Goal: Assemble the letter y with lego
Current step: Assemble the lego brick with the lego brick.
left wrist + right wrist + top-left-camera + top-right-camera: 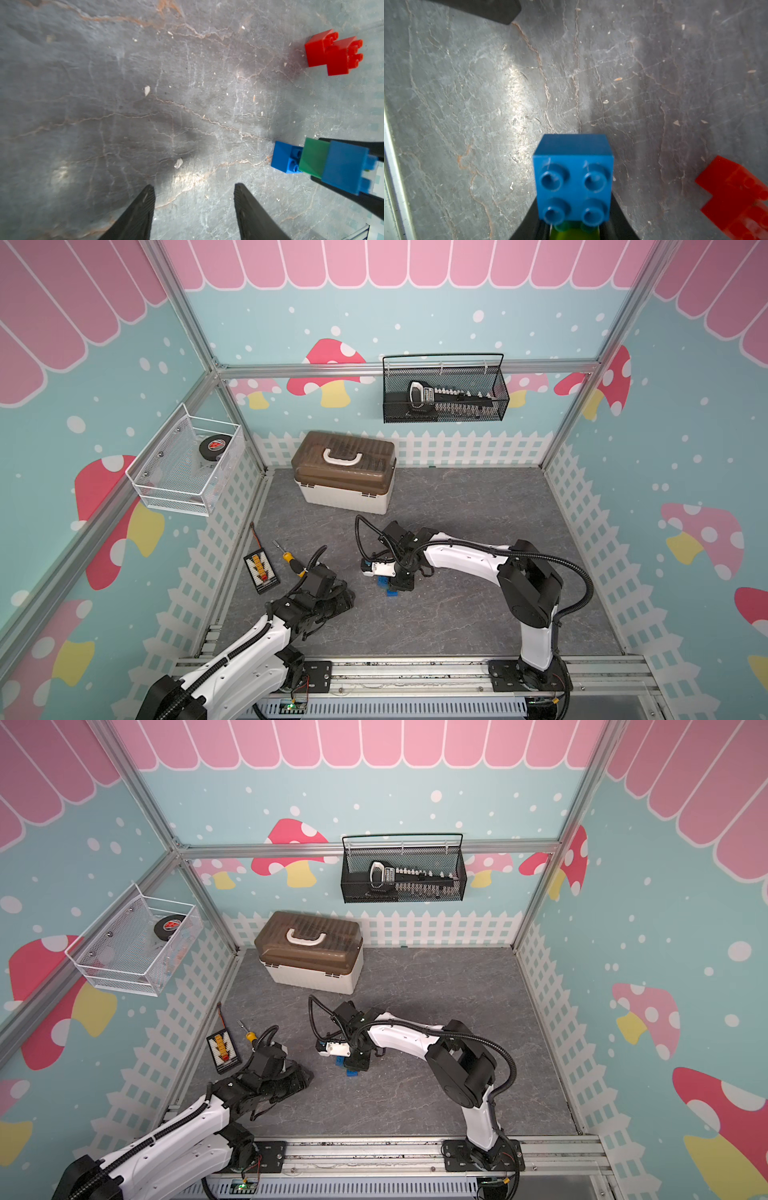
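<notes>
Well in front of the brown-lidded toolbox, on the grey table, the right gripper is clamped on the half-built letter y. Its dark fingers pinch the cluster from two sides, probably so the joints stay square while more bricks go on. Whether the cluster touches the table I cannot tell.

Farther from the toolbox and nearer the front rail, the left gripper hovers with its jaws about half apart and nothing between them. It points toward the cluster, a fair stance for fetching the next piece.

So far the y is a row: a blue brick at the tip, a dark green bar behind it, then a second blue brick. A sliver of lime-green brick shows against that one's studs.

Two red bricks lie near the cluster but apart from it, touching in a stagger; the top views hide their bearing from the toolbox. The stem looks unfinished.
</notes>
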